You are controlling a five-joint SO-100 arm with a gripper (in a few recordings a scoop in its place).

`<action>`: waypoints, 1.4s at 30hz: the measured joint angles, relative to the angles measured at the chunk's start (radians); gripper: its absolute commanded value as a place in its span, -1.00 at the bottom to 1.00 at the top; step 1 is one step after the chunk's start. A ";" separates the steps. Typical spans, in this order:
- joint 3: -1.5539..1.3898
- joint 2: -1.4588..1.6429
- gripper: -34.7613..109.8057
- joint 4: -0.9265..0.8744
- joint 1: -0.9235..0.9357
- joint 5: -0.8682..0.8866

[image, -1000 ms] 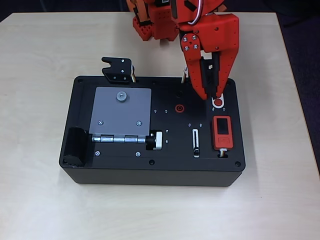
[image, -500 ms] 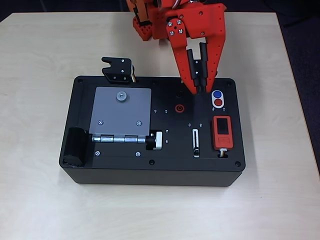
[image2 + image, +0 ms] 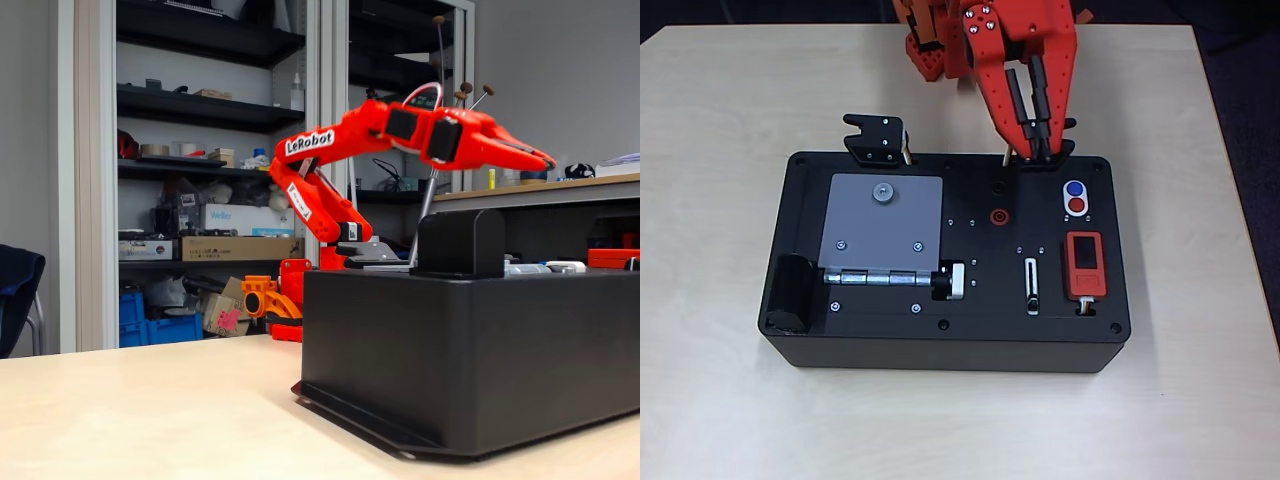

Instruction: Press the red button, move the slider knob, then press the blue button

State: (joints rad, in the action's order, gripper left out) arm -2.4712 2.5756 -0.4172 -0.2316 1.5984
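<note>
In the overhead view the red button (image 3: 1077,206) and the blue button (image 3: 1074,188) lie uncovered in their white oval at the right rear of the black box (image 3: 890,345). The slider knob (image 3: 1033,300) sits near the front end of its white-outlined slot. My orange gripper (image 3: 1040,158) hangs over the box's rear edge, just behind and to the left of the blue button, with its jaws together and nothing between them. The fixed view shows the gripper (image 3: 545,160) raised well above the box top (image 3: 560,285), its fingers tapering to a point.
On the box are a grey hinged plate (image 3: 883,222), a silver-and-black round knob (image 3: 953,281), a red ring socket (image 3: 998,215) and an orange-red block with a dark screen (image 3: 1084,264). A black bracket (image 3: 877,139) stands at the rear left. Bare table (image 3: 720,200) surrounds the box.
One second ago the gripper tip covered the blue button. It has since lifted and drawn back toward the arm's base, leaving both buttons uncovered.
</note>
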 measured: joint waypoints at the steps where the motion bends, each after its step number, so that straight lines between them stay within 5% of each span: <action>1: -0.041 0.046 -0.52 0.026 0.000 -0.003; 18: -0.489 0.721 -0.52 0.040 0.035 -0.017; 32: -0.549 0.733 -0.52 0.161 0.110 -0.017; 42: -0.664 0.742 -0.52 0.509 0.091 0.305</action>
State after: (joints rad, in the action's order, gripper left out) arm -3.1355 3.3180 0.0920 -0.1411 1.9037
